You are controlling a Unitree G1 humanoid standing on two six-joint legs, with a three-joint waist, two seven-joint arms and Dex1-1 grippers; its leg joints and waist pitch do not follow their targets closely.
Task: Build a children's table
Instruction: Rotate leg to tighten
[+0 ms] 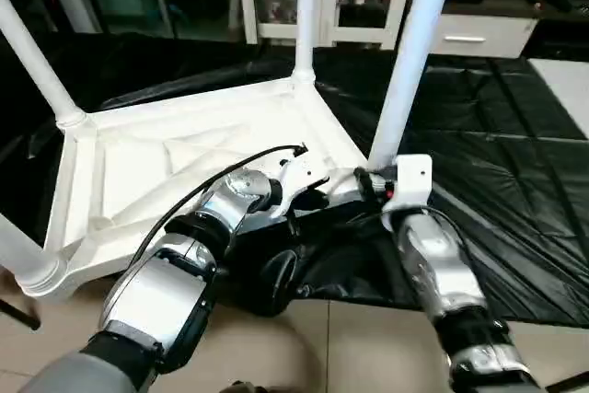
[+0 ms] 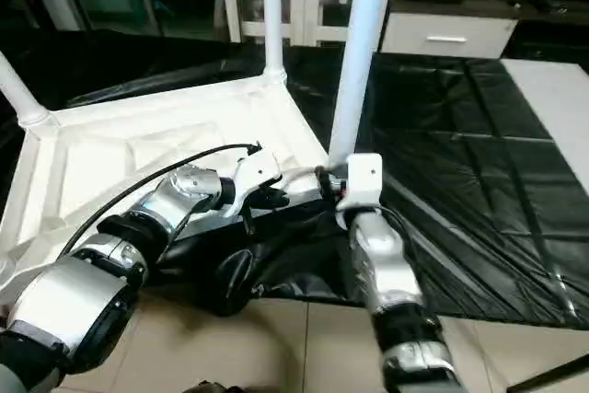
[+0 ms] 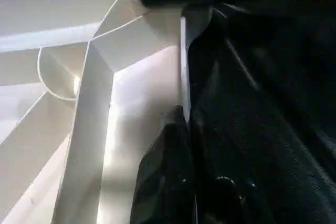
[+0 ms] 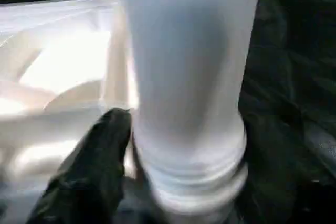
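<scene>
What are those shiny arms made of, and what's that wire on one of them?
Both forearms, left and right, are rounded silver shells with black joint bands. A thin black cable loops over the left one toward its white wrist housing. The right wrist carries a white boxy block. The gripper fingers are black.

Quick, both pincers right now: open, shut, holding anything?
Left pincer: shut on the rim of the tabletop.
Right pincer: around the base of the near leg; cannot tell whether it is gripping or open.
</scene>
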